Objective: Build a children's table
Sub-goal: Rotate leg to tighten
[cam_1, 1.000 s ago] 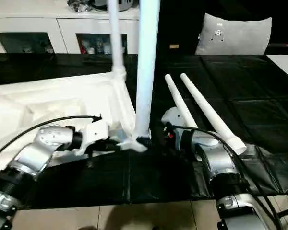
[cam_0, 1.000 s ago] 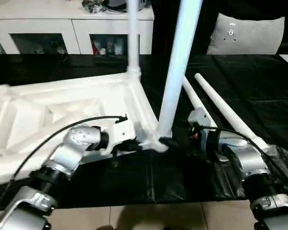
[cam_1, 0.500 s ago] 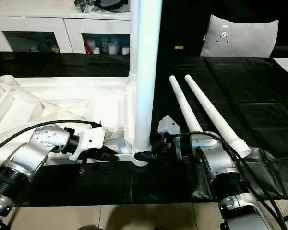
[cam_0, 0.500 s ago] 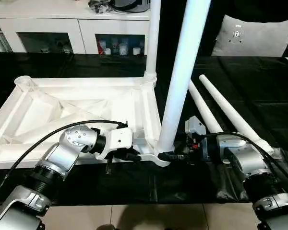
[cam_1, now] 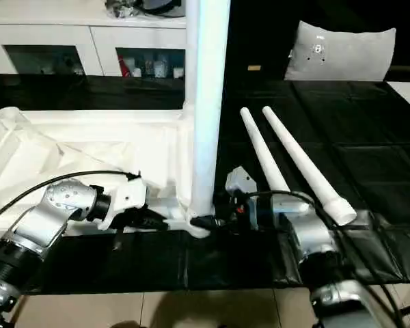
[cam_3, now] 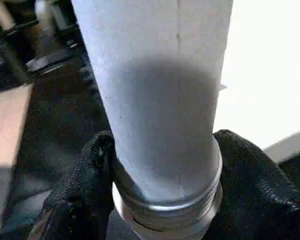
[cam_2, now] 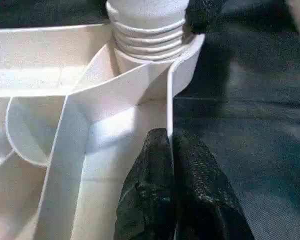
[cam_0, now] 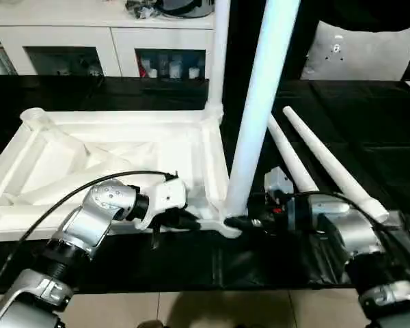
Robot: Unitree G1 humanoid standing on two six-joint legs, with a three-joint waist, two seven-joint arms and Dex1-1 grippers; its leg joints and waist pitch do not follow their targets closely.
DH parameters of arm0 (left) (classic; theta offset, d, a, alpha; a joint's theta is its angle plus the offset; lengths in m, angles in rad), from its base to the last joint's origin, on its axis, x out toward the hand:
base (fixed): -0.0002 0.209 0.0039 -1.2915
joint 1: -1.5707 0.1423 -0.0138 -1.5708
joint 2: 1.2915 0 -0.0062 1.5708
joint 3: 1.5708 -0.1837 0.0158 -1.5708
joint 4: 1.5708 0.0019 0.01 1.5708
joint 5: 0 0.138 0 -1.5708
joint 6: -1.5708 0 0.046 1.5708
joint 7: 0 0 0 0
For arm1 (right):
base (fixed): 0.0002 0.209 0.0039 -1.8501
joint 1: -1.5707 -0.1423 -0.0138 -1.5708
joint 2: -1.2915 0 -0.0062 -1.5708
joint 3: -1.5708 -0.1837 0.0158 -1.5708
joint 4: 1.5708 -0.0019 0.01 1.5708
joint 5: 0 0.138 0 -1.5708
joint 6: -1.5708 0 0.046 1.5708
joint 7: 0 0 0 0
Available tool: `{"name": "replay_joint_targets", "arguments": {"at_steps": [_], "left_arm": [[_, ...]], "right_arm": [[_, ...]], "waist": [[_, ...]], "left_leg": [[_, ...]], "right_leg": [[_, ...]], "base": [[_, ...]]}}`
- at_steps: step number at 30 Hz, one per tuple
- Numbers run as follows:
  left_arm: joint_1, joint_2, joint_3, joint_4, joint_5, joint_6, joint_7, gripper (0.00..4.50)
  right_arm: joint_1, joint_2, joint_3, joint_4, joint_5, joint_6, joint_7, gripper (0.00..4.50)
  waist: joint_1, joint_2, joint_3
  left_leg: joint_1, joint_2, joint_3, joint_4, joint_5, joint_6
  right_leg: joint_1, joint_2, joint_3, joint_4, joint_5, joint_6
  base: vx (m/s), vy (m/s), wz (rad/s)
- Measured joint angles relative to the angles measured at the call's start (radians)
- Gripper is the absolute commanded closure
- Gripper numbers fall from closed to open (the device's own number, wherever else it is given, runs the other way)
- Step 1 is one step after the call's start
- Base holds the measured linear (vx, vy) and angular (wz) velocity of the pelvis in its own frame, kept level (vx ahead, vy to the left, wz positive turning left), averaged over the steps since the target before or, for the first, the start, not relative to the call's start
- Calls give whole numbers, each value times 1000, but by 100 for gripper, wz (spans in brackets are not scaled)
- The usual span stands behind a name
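White plastic square tabletop (cam_0: 109, 147) lying ribbed side up on black mat (cam_0: 369, 137), sockets exposed for fitting. Left gripper (cam_2: 172, 200) pinched on rim wall, bracing it; right gripper (cam_3: 160, 175) clamped around tapered white leg (cam_0: 256, 116) at threaded base, standing upright in near corner socket (cam_2: 155, 65), apparently for screwing home.

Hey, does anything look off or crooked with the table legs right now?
The near leg leans instead of standing straight, and its threads still show above the corner socket, so it isn't fully seated. The right gripper clasps its base.
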Motion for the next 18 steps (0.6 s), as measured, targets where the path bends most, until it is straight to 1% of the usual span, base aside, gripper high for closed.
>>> {"name": "replay_joint_targets", "arguments": {"at_steps": [1,4,5,6,7,8,10,11,12,14,15,16,17,18], "left_arm": [[0,-12,10,-1,4,31,27,450],[-8,-73,33,-2,28,116,144,450],[-13,-102,39,1,32,149,187,450],[-17,-124,46,6,38,166,217,450],[-32,-162,56,23,48,196,273,450],[-49,-203,63,45,57,215,331,450],[-63,-246,66,70,62,225,396,450],[-69,-266,66,78,71,225,426,450],[-75,-270,57,87,80,211,438,450],[-84,-271,36,108,108,159,459,450],[-87,-268,27,115,121,133,464,450],[-88,-264,19,119,128,114,466,450],[-91,-253,5,126,141,83,468,450],[-95,-242,-4,134,148,61,468,450]], "right_arm": [[0,19,-14,2,-5,12,-49,184],[-32,84,-51,50,-28,29,-219,184],[-46,102,-65,73,-33,33,-282,184],[-57,117,-77,88,-35,35,-321,184],[-81,143,-97,119,-41,42,-402,184],[-105,165,-111,144,-47,47,-481,184],[-120,184,-131,163,-49,49,-562,184],[-123,195,-147,168,-49,49,-596,128],[-125,198,-153,168,-48,48,-609,115],[-127,215,-174,168,-35,46,-631,112],[-127,216,-176,168,-35,45,-639,104],[-127,214,-176,167,-35,44,-640,81],[-125,212,-176,164,-36,41,-638,70],[-119,211,-176,156,-34,41,-635,70]], "waist": [[-4,0,0],[-30,-1,0],[-38,-2,0],[-42,-2,0],[-50,-3,0],[-53,-3,0],[-52,-3,0],[-50,-3,0],[-48,-3,0],[-43,-3,0],[-40,-3,0],[-37,-3,0],[-32,-3,0],[-29,-3,0]], "left_leg": [[0,0,0,0,0,-1],[1,0,0,1,1,-2],[1,0,0,1,1,-2],[1,0,0,1,1,-2],[1,0,0,2,1,-1],[0,0,0,2,1,-1],[0,0,0,2,1,-1],[0,0,0,2,1,-1],[0,0,-1,2,1,-1],[-1,0,-1,1,1,-1],[-1,0,-1,0,1,-1],[-1,0,-1,0,1,-1],[-1,0,-1,0,1,-1],[-1,0,-1,-1,1,-1]], "right_leg": [[0,0,0,0,0,0],[1,0,0,-1,0,0],[1,0,0,-2,0,0],[1,0,0,-2,0,1],[0,0,0,-2,0,0],[0,0,0,-2,0,1],[0,0,-1,-2,0,1],[0,0,-1,-2,0,1],[0,0,-1,-2,0,1],[0,0,-2,-2,0,1],[0,0,-2,-2,0,1],[-1,0,-2,-2,0,1],[-1,0,-2,-2,0,1],[-2,0,-2,-2,0,0]], "base": [[0,0,0],[0,0,0],[0,0,0],[0,0,0],[0,0,0],[0,0,0],[0,0,0],[0,0,0],[0,0,0],[0,0,0],[0,0,0],[0,0,0],[0,0,0],[0,0,0]]}}
